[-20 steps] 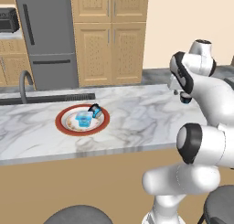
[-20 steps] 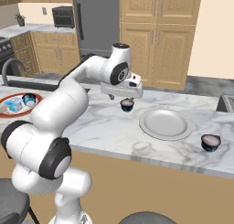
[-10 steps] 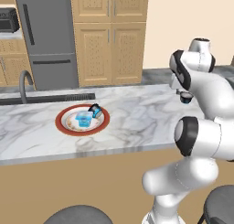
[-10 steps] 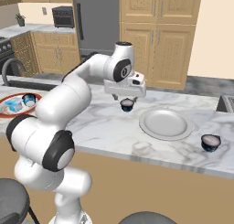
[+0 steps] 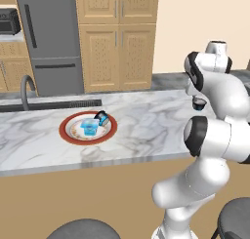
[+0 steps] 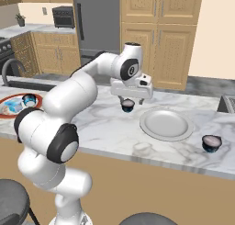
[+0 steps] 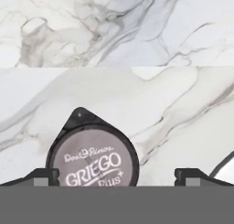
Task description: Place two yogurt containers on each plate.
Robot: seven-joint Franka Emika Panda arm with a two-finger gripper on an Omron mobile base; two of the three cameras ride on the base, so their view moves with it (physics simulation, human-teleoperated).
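Observation:
My gripper [image 6: 128, 100] hangs open just above a dark yogurt container [image 6: 128, 106] that stands on the marble counter. In the hand view its grey "GRIEGO" lid [image 7: 93, 160] lies between my fingertips [image 7: 44, 176], nearer the left one, and my gripper [image 7: 116, 178] holds nothing. Right of it lies a bare pale plate [image 6: 166, 124]. Another dark yogurt container [image 6: 211, 143] stands past that plate, near the counter's front edge. A red-rimmed plate [image 5: 66, 134] carries a pale blue cup [image 5: 89, 126] and a dark cup [image 5: 102, 118]. My gripper [image 5: 197, 100] is far right of that plate.
A sink with a curved tap [image 5: 24, 87] is set in the counter behind the red-rimmed plate. A grey fridge [image 5: 49, 38] and wooden cabinets [image 5: 117, 52] stand beyond the counter. Stool seats [image 6: 11, 196] sit below its front edge.
My hand has shifted a little to the right over the dark container below it. The jaws stay wide apart and the cups and plates have not moved.

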